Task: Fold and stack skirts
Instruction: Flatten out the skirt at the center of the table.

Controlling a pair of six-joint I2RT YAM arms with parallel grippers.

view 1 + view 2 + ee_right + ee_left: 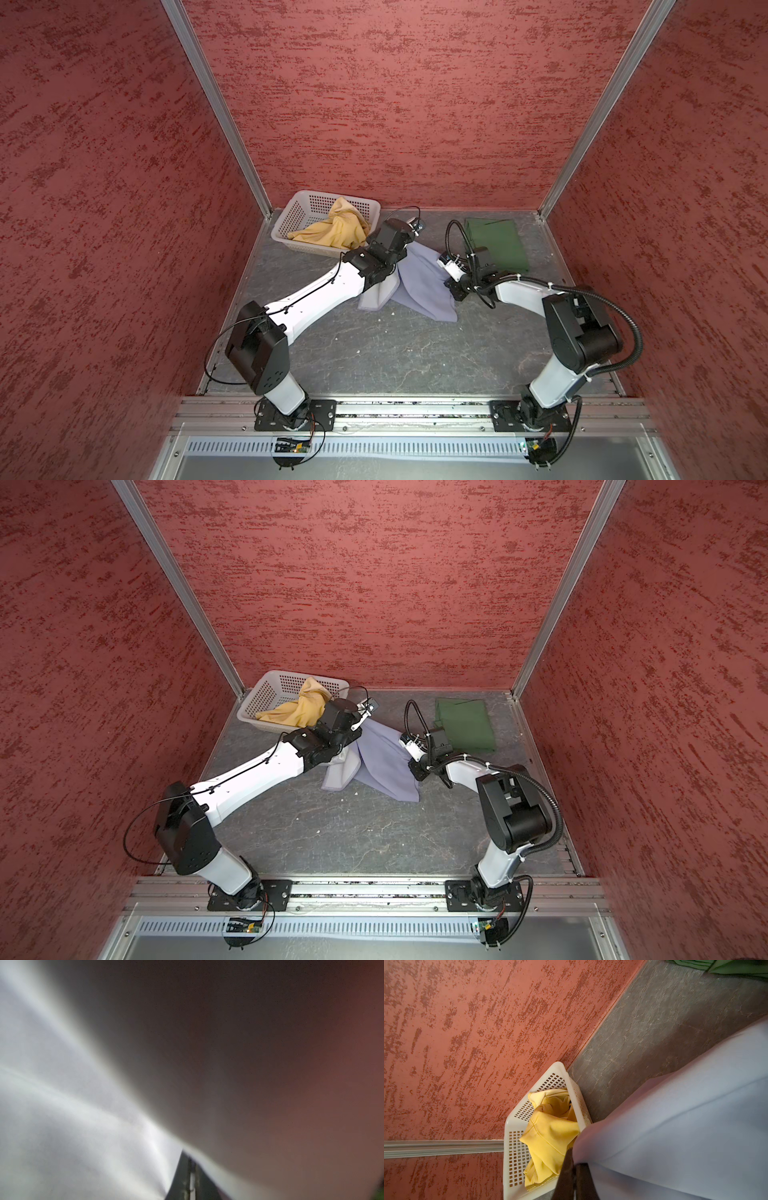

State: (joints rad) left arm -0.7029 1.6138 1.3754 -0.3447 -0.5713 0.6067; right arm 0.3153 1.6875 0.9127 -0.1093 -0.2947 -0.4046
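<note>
Plainly, the left fingers (564, 1179) are pressed together on a fold of the lavender skirt (685, 1126). The cloth falls away from them in a broad, smooth sheet. In both top views this skirt (422, 278) (384, 766) is raised at its far end under the left arm (316, 295). From there it slopes down to the grey table (395, 357), and its near corner lies on the surface about mid-table. A paler folded part shows beside the left forearm.

The right fingers (179, 1178) are closed too and seem to pinch the same skirt at its right edge. Blurred pale cloth (62, 1105) fills most of the right wrist view, so the exact hold is hard to make out. In a top view the right arm (523, 291) reaches in from the right and meets that edge.

The yellow skirt (332, 232) (550, 1132) sits crumpled in the white basket (297, 205) (512, 1147). The basket stands in the far left corner against the red wall, and one yellow peak rises above its rim. The green skirt (496, 243) (465, 725) lies flat and folded on the table's far right, just behind the right wrist.
</note>
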